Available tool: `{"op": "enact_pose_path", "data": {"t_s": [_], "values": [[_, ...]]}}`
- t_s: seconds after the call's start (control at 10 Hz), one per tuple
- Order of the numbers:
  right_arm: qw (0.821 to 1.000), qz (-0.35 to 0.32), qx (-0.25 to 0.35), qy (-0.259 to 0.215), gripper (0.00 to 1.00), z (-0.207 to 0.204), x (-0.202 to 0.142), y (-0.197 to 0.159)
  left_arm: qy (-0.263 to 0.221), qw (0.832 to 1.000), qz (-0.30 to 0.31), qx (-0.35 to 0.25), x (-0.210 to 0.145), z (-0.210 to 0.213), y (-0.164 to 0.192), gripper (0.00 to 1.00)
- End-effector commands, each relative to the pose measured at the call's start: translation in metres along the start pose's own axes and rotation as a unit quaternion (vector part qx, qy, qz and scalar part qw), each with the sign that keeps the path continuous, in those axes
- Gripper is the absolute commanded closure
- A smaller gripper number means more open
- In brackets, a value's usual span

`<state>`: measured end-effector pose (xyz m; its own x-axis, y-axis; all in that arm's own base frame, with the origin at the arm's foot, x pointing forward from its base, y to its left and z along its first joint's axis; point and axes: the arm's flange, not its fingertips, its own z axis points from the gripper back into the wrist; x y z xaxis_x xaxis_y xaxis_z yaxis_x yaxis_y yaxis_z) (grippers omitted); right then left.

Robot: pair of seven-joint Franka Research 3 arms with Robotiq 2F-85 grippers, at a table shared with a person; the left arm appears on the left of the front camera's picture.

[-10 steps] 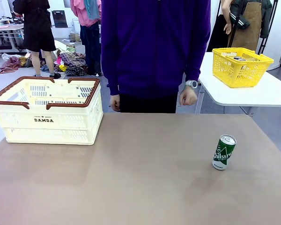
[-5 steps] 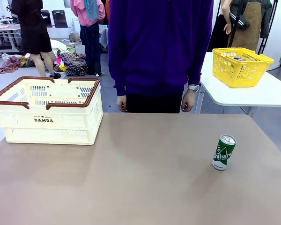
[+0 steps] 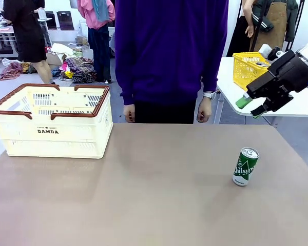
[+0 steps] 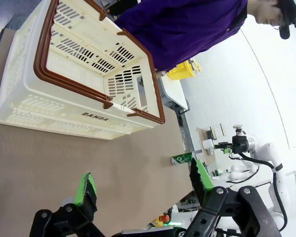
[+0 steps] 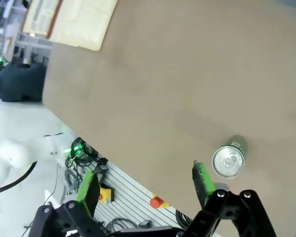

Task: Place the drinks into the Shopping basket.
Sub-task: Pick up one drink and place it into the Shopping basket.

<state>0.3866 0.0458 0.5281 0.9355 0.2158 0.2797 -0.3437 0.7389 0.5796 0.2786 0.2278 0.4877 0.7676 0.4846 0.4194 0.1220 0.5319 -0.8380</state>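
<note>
The Shopping basket (image 3: 51, 138) is at the far left corner of the worktop (image 3: 154, 205), and I can't see anything in it. My left jaws are wide apart and empty, hanging over the worktop on the basket's side. A person (image 3: 169, 51) stands at the far edge, hands down.

There's just one drink out, a green can (image 3: 245, 166), upright near the right edge and well apart from the basket. My right jaws are spread and empty too, up in the air toward the far right corner, above and beyond the can.

I'd call this the reach step, no grasp yet. Next up, I reckon: drop the right jaws to straddle the can mid-body, close, then carry it across to the basket. It's slim, so a nudge could tip it.
</note>
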Motion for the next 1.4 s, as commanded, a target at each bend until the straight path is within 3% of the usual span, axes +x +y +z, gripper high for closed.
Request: {"op": "enact_pose_path", "data": {"t_s": [0.0, 0.1, 0.3, 0.4, 0.5, 0.7, 0.8, 0.9, 1.0, 1.1, 1.3], "values": [[1.0, -0.014, 0.016, 0.007, 0.0, 0.006, -0.01, -0.005, -0.006, 1.0, -0.009, -0.009, 0.0, 0.0, 0.0, 0.0], [1.0, 0.0, 0.0, 0.0, 0.0, 0.0, 0.0, 0.0, -0.006, 1.0, -0.009, -0.009, 0.0, 0.0, 0.0, 0.0], [0.981, -0.014, -0.193, 0.029, 0.0, -0.024, -0.002, 0.007, -0.006, 1.0, -0.009, -0.009, 0.0, 0.0, 0.0, 0.0], [0.955, -0.017, -0.284, 0.086, 0.0, -0.032, -0.008, 0.009, -0.006, 1.0, -0.009, -0.009, 0.0, 0.0, 0.0, 0.0], [0.922, -0.049, -0.367, 0.112, 0.0, -0.037, -0.012, 0.008, -0.006, 1.0, -0.009, -0.009, 0.0, 0.0, 0.0, 0.0], [0.908, -0.089, -0.397, 0.099, 0.0, -0.042, -0.018, 0.006, -0.006, 1.0, -0.009, -0.009, 0.0, 0.0, 0.0, 0.0], [0.921, -0.082, -0.378, 0.034, 0.0, -0.038, -0.018, 0.01, -0.006, 1.0, -0.009, -0.009, 0.0, 0.0, 0.0, 0.0], [0.923, -0.045, -0.374, 0.082, 0.0, -0.043, -0.015, 0.002, -0.006, 1.0, -0.009, -0.009, 0.0, 0.0, 0.0, 0.0], [0.916, -0.068, -0.388, 0.071, 0.0, -0.042, -0.017, 0.003, -0.006, 1.0, -0.009, -0.009, 0.0, 0.0, 0.0, 0.0], [0.936, -0.075, -0.335, 0.08, 0.0, -0.044, -0.014, 0.003, -0.006, 1.0, -0.009, -0.009, 0.0, 0.0, 0.0, 0.0], [0.945, -0.125, -0.295, 0.066, 0.0, -0.066, -0.015, -0.01, -0.006, 1.0, -0.009, -0.009, 0.0, 0.0, 0.0, 0.0]]}}
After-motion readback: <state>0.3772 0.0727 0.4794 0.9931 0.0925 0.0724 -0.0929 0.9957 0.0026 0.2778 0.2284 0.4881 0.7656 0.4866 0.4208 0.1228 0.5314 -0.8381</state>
